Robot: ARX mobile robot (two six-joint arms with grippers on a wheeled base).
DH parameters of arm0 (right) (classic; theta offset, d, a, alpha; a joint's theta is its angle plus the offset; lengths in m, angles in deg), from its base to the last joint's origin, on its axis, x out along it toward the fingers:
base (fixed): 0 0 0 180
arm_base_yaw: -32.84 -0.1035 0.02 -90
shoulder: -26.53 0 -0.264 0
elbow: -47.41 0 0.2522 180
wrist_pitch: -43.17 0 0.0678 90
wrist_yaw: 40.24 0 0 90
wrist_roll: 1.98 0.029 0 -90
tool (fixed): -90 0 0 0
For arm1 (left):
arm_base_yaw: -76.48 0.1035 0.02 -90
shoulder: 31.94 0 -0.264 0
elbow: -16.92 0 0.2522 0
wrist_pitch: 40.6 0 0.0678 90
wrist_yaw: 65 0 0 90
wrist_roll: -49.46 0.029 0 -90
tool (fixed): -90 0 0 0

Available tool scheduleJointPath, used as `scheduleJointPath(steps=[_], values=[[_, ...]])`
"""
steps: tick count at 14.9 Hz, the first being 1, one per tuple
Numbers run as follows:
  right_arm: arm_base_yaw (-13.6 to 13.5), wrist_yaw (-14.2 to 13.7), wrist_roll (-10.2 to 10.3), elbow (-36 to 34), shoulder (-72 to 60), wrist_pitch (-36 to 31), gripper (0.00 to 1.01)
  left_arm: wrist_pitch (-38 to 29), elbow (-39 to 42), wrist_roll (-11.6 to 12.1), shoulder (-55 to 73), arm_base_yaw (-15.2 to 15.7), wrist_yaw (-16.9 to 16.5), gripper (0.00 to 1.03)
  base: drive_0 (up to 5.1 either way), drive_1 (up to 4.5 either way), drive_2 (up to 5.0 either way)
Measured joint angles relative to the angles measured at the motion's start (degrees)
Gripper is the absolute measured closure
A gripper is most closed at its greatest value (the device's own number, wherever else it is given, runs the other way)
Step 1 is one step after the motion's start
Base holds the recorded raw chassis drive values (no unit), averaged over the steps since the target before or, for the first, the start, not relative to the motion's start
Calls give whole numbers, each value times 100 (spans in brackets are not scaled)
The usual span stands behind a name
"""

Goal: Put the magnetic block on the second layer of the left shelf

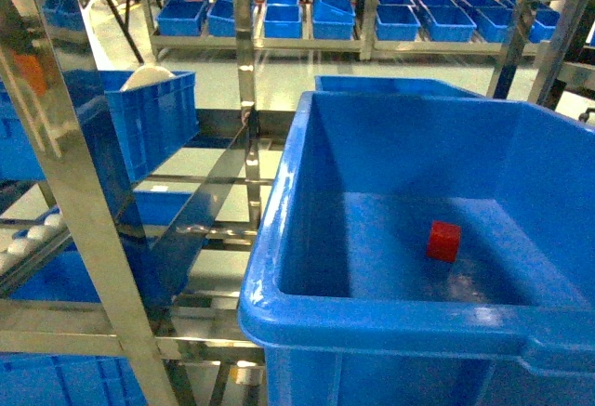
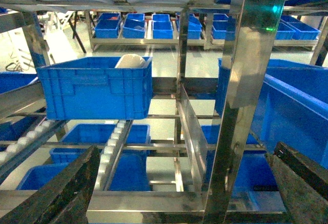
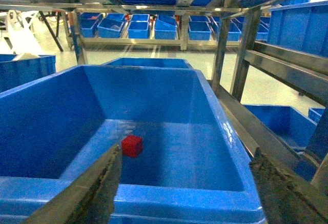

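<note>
The magnetic block is a small red cube lying on the floor of a big blue bin, right of the steel rack. In the right wrist view the block sits just beyond the left finger of my right gripper, which hangs open and empty over the bin's near rim. My left gripper is open and empty too, facing the left shelf, a tier with a flat front rail and white roller tracks. Neither gripper shows in the head view.
A blue bin holding a white object stands further back on the left shelf tier. A shiny upright stands close before the left gripper, and another in the head view. More blue bins sit below, and rows of them behind.
</note>
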Motion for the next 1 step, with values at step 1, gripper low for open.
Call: scheduleJointPath(steps=[1], values=[[0, 0, 0, 0, 0, 0, 20, 0, 0, 0, 0, 0, 0, 5, 0, 0, 0]])
